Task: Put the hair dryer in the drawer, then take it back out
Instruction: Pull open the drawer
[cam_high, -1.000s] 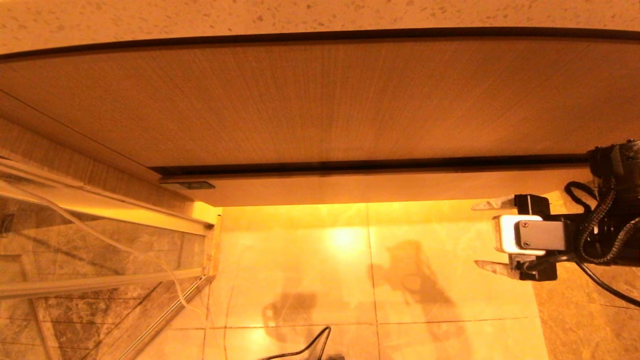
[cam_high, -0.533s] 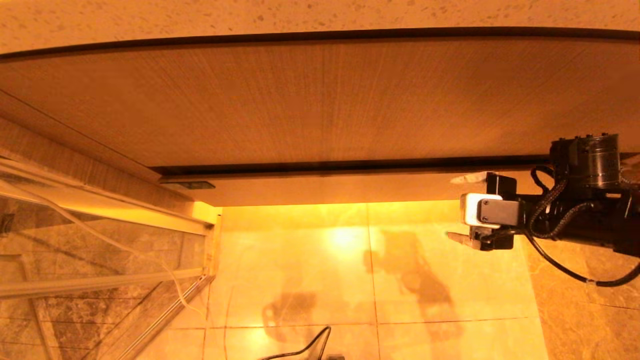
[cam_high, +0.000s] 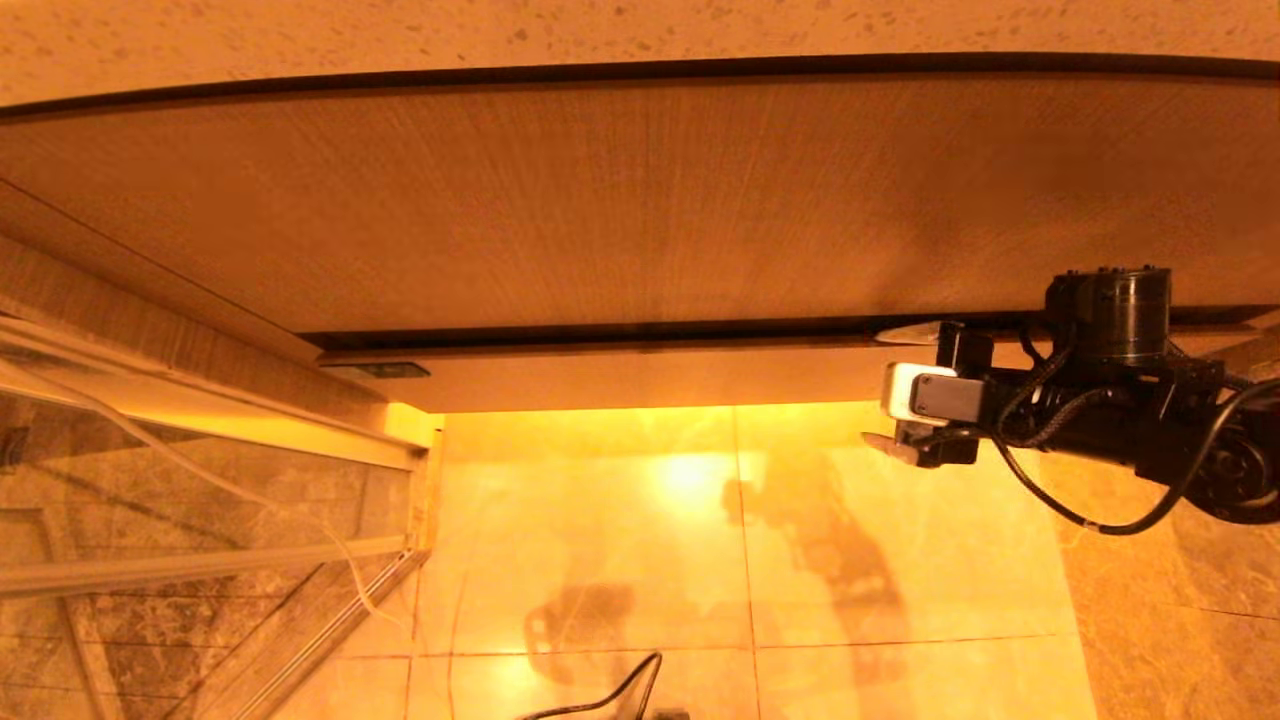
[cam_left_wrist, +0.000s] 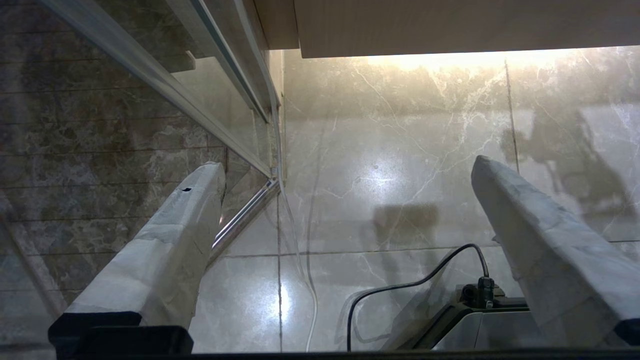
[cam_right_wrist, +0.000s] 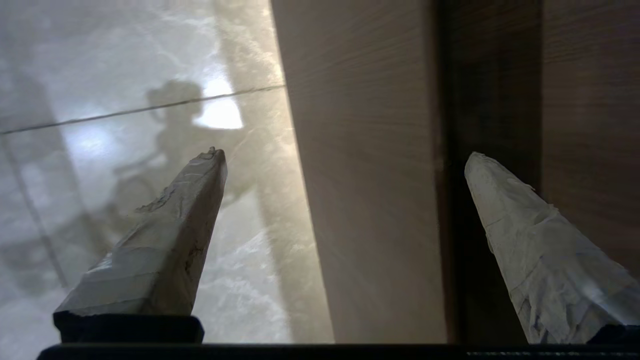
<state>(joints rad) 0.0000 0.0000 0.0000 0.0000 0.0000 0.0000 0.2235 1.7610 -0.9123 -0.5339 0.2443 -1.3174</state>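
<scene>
The drawer is closed; only its pale plain front (cam_high: 650, 378) shows, as a narrow strip under the larger wood-grain panel (cam_high: 620, 200). My right gripper (cam_high: 880, 388) is open at the right end of that strip. One fingertip reaches the dark gap above the strip and the other hangs below it over the floor. In the right wrist view the pale front (cam_right_wrist: 370, 175) lies between the spread fingers of the right gripper (cam_right_wrist: 345, 155). My left gripper (cam_left_wrist: 347, 164) is open and empty, high over the floor. The hair dryer is out of view.
A speckled countertop (cam_high: 600, 30) runs along the top. A glass door with a metal frame (cam_high: 200, 480) stands at the left. Glossy marble floor (cam_high: 700, 560) lies below, with a black cable (cam_high: 620, 695) and the robot's base (cam_left_wrist: 480, 320) near the bottom.
My right gripper has come down and moved left from beside the floor tiles to the drawer front, which its open fingers now straddle. The drawer has stayed closed.
</scene>
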